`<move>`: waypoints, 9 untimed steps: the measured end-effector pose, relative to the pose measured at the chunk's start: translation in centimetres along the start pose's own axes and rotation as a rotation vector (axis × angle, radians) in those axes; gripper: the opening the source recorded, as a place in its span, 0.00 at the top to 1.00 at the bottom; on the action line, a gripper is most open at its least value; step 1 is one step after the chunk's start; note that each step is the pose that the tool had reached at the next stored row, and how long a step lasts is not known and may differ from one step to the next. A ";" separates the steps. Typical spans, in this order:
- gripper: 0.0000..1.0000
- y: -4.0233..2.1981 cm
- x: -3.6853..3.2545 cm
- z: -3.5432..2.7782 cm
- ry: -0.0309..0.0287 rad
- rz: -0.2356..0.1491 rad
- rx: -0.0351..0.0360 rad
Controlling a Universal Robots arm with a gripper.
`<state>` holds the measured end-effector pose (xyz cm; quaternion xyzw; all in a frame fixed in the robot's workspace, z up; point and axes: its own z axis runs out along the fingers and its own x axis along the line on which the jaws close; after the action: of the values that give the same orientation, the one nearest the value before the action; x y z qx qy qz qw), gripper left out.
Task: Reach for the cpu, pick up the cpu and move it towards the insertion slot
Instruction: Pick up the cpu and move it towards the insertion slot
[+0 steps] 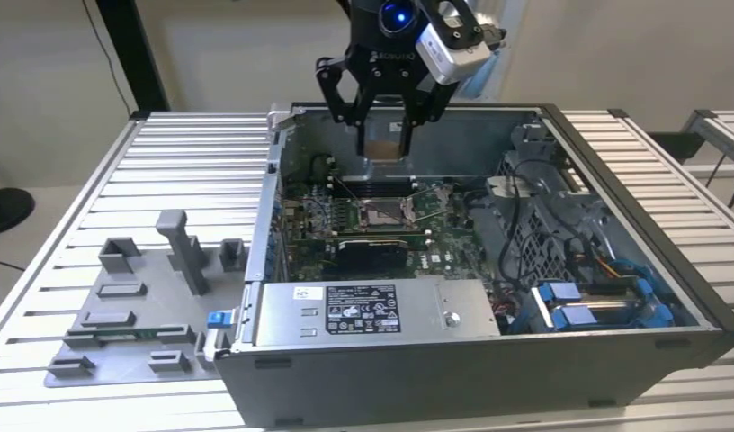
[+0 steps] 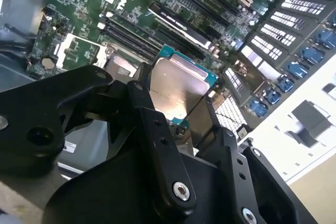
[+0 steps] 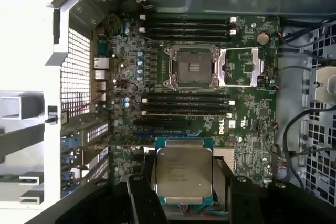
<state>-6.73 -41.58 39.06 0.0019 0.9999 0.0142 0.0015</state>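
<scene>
My jaws (image 1: 385, 135) are shut on the cpu (image 3: 184, 171), one black finger (image 3: 139, 198) pressing on each side of it. In both wrist views the cpu is a thin flat square with a shiny silver top and a blue-green rim around it. The silver part has small notches at its edges, and I can see faint print on it in the first wrist view. In the second wrist view the cpu (image 2: 178, 90) sits tilted between the fingers (image 2: 152, 129), and its top shines with a warm glow. The cpu is up in the air, held above the green board (image 3: 247, 108) inside the open computer case (image 1: 607, 297). In the exterior view I see my jaws hanging over the far part of the case, above the board and not touching it. The socket (image 3: 189, 66) is a square metal frame with a dark middle, and its lid (image 3: 239, 66) is flipped open beside it. The socket is well apart from the cpu, with long black slots (image 3: 186, 106) lying between them. A grey tray (image 1: 127, 315) with small blocks sits on the worktop (image 1: 79, 198) at the exterior view's left of the case.
</scene>
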 end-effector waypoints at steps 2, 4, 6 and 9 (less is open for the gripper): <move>1.00 0.13 -0.04 0.01 0.0000 0.000 0.0000; 1.00 0.16 -0.05 0.01 -0.0001 0.000 -0.0001; 1.00 0.17 -0.05 0.01 -0.0001 0.000 -0.0001; 1.00 0.18 -0.05 0.01 -0.0001 0.000 -0.0001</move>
<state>-6.68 -41.40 39.06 0.0018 0.9999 0.0142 0.0016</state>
